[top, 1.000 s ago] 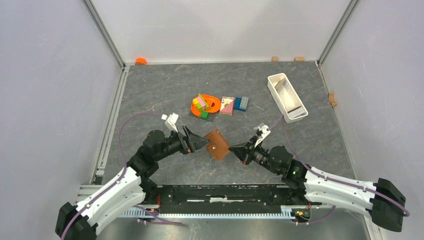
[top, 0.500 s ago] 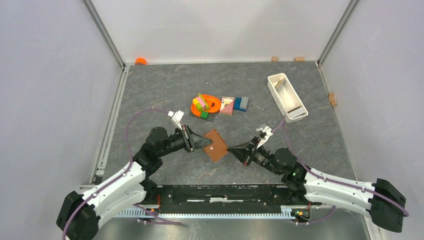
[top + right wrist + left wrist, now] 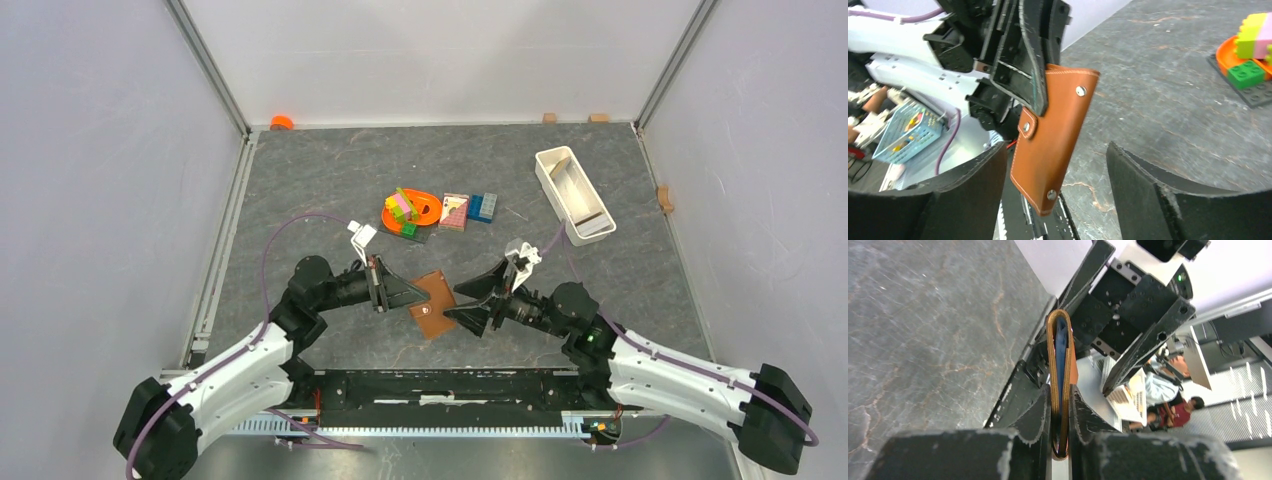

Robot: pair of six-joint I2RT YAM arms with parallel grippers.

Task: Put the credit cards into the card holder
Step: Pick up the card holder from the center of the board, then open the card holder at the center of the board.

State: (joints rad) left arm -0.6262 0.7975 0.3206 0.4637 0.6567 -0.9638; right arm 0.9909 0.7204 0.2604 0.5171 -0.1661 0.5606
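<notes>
The card holder (image 3: 434, 306) is a folded brown leather wallet with snap buttons, held off the table between the two arms. My left gripper (image 3: 418, 296) is shut on its left edge. In the left wrist view the card holder (image 3: 1052, 355) shows edge-on between the fingers (image 3: 1035, 415), with a dark grey-blue lining showing inside the fold. My right gripper (image 3: 452, 304) stands open, its jaws on either side of the holder's right edge without touching it. In the right wrist view the card holder (image 3: 1053, 145) hangs between the wide-apart fingers (image 3: 973, 195).
An orange plate with toy bricks (image 3: 410, 210), a pink-and-white block (image 3: 455, 211) and blue bricks (image 3: 483, 207) lie behind the arms. A white tray (image 3: 575, 193) stands at the back right. A small orange object (image 3: 282, 122) sits at the back left corner.
My left gripper has shut on the card holder's left edge. My right gripper has let go of the holder and opened wide. The holder has shifted slightly toward the near edge.
</notes>
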